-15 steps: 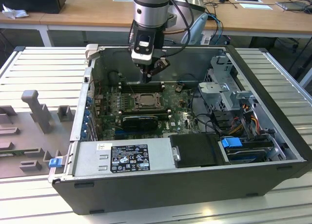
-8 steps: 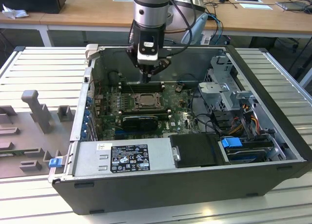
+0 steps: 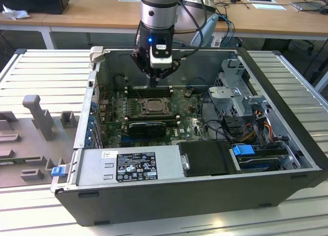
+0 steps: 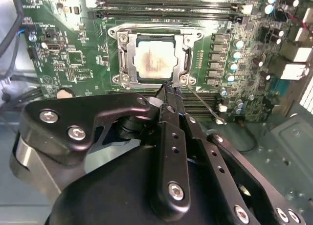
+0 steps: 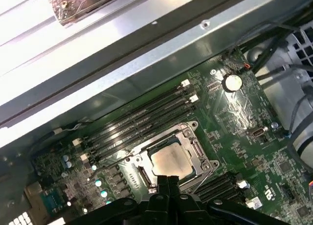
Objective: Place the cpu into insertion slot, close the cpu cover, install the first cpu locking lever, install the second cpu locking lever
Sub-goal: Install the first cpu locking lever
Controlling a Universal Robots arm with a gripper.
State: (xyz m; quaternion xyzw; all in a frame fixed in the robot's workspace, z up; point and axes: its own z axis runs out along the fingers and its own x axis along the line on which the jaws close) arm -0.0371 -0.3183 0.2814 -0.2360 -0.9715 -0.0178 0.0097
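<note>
A ridged grey metal counter carries an open black computer case with a green motherboard inside. The black claw, pressed together on nothing visible, hangs at a corner of the square silver-rimmed insertion slot. The thin silver cpu cover lies down over the pale square cpu, which sits in the slot. A thin wire locking lever juts free beside that corner. The lever steps seem to be in hand, and so thin a wire calls for exact aim.
</note>
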